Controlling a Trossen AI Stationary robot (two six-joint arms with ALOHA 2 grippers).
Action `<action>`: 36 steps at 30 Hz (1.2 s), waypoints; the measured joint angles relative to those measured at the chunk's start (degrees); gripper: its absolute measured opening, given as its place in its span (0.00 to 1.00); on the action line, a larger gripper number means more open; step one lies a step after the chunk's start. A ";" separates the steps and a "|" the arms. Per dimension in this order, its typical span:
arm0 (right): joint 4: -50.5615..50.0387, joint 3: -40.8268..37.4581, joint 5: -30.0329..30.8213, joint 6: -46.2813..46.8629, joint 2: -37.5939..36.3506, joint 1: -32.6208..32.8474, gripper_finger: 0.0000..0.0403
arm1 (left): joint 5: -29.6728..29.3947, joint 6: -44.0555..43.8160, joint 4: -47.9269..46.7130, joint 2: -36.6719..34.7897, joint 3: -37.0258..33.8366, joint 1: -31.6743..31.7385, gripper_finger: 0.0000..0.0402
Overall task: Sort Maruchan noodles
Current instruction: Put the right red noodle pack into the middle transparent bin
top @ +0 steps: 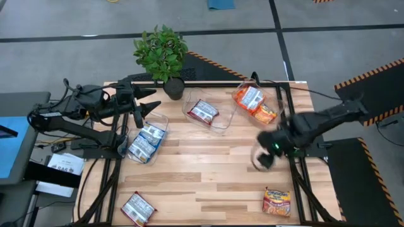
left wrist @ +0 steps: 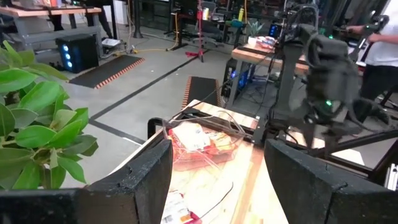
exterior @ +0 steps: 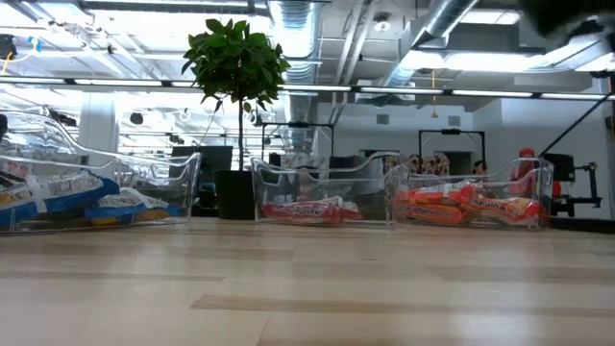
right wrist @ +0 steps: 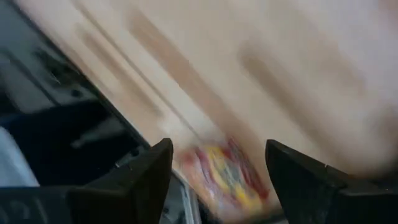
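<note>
Three clear bins stand along the table's far side. The left bin (top: pixel 144 140) holds blue-and-white packets, the middle bin (top: pixel 208 113) a red-and-white packet (top: pixel 202 111), and the right bin (top: pixel 255 104) orange packets. A red-and-white packet (top: pixel 137 208) lies flat near the near left corner. An orange packet (top: pixel 276 202) lies flat near the near right edge. My right gripper (top: pixel 264 157) hovers open over the table's right side, between the right bin and the orange packet (right wrist: pixel 227 177). My left gripper (top: pixel 151 101) waits open by the left bin's far end, holding nothing (left wrist: pixel 217 149).
A potted plant (top: pixel 163 57) stands at the far edge between the left and middle bins, close to my left gripper. Bare wood (top: pixel 208 170) fills the table's middle. In the left wrist view a person (left wrist: pixel 382 43) stands in the room beyond the table.
</note>
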 joint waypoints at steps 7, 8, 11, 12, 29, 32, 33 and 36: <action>9.49 -13.53 0.86 34.30 0.88 22.41 0.70 | 0.00 -0.22 0.03 0.00 0.00 0.00 0.59; 12.63 -15.20 0.91 37.60 1.49 24.19 0.70 | 0.00 -0.22 0.03 0.00 0.00 0.00 0.59; 20.60 -17.78 1.70 44.12 4.14 27.88 0.70 | 0.02 -0.27 0.05 0.00 0.00 0.00 0.59; 21.93 -18.01 1.65 44.95 5.20 28.53 0.70 | 0.02 -0.36 0.05 0.00 0.00 0.00 0.59; 33.46 -18.13 1.59 48.58 22.21 29.43 0.70 | 0.02 -0.80 0.05 0.02 0.00 0.00 0.59; 34.83 -18.13 0.70 48.60 22.93 29.45 0.64 | 0.02 -0.83 0.05 0.02 0.00 0.00 0.59; 34.76 -18.13 0.39 48.19 22.89 29.59 0.59 | 0.02 -0.84 0.02 0.02 0.00 0.00 0.59; 34.23 -18.13 -0.08 47.06 22.05 29.60 0.34 | 0.02 -0.84 -0.13 0.02 0.00 0.00 0.59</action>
